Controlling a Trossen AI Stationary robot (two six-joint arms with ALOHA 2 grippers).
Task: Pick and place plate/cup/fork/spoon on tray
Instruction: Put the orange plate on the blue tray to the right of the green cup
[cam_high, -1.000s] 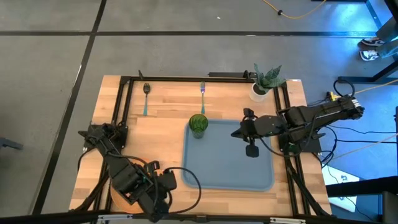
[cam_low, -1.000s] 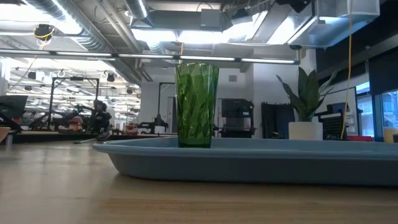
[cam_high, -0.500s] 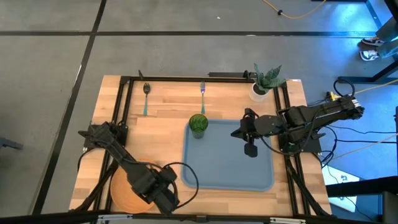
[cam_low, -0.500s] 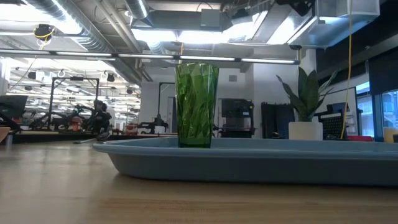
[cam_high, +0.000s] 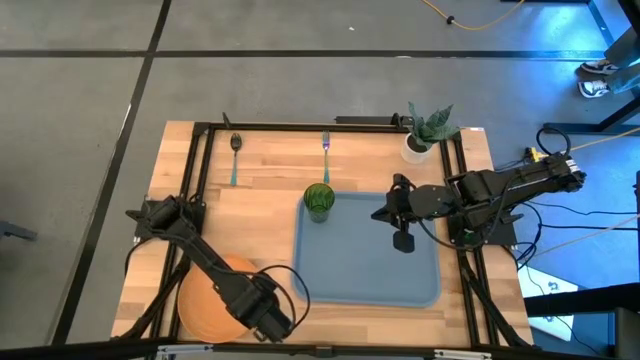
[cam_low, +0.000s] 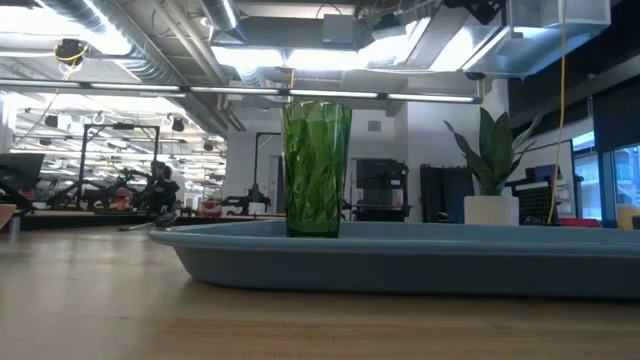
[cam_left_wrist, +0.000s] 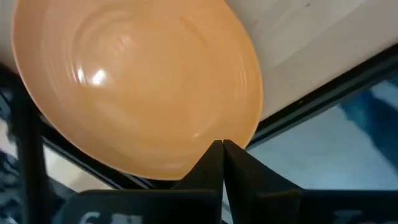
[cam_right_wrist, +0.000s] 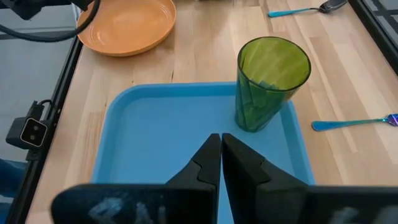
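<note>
Left gripper (cam_high: 272, 318), fingers pressed together and holding nothing, sits at the table's near edge just beside the plate (cam_high: 212, 298), which lies on the wood left of the tray (cam_high: 367, 268). Right gripper (cam_high: 404, 240), also closed and empty, hangs over the tray. The cup (cam_high: 319, 200) stands in the tray's far-left corner; spoon (cam_high: 235, 156) and fork (cam_high: 326, 155) lie beyond it.

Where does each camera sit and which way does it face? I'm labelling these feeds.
High: overhead, straight down on the table; both arms show, left end effector shut beside the plate.
Low: table height, level across the tray and cup; no arm shows.
Left wrist: faces the plate past its closed fingers.
Right wrist: over the tray, facing cup, fork and spoon; right end effector shut.
High and right wrist share cup and plate.
</note>
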